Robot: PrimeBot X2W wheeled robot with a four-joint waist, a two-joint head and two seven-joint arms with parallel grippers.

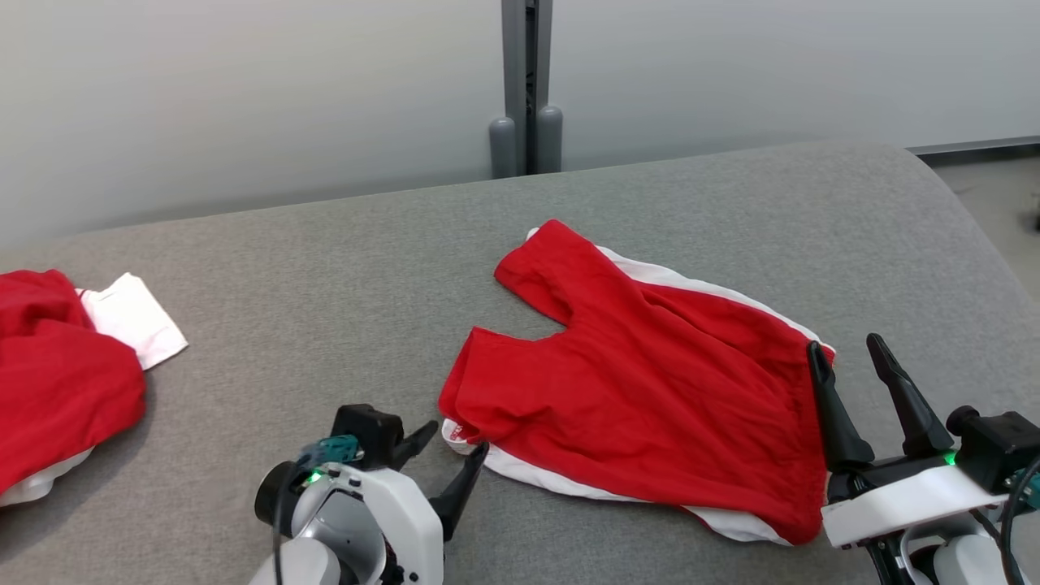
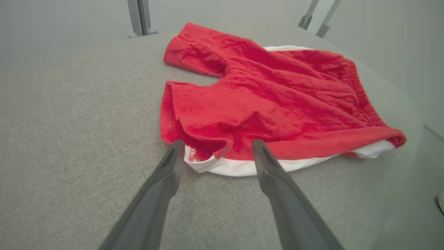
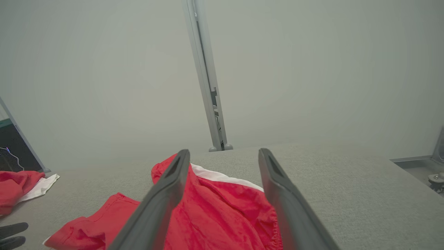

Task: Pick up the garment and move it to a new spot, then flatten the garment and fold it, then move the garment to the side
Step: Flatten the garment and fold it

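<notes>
Currently both grippers are at the garment and neither is holding anything.

Garment (image 1: 650, 382) (image 2: 270, 97) (image 3: 215, 215): red shorts with a white layer underneath. They lie on the grey fabric counter (image 1: 325, 268), centre-right in the head view. The waistband is at the right end and the two legs point left, one toward the far side and one toward the near side. They are mostly spread out but wrinkled. White shows along the near edge and along the far edge.

Left gripper (image 1: 457, 440) (image 2: 218, 144): jaws wide. The tips are at the near-left leg hem, either side of the corner where the white layer sticks out. Cannot tell whether the tips touch the cloth or the counter.

Right gripper (image 1: 843, 348) (image 3: 223, 152): jaws wide. It is at the right end of the waistband. In the head view its left finger overlaps the waistband edge and the other finger stands over bare counter just to the right. In the right wrist view the red cloth lies below and between the fingers. Contact is not clear.

Also on the counter is a second red and white heap of clothes (image 1: 57, 382) (image 3: 17, 187) at the far left edge, well apart from the shorts.

A grey upright post (image 1: 526, 81) (image 3: 204, 86) stands against the pale wall behind the far edge of the counter.
</notes>
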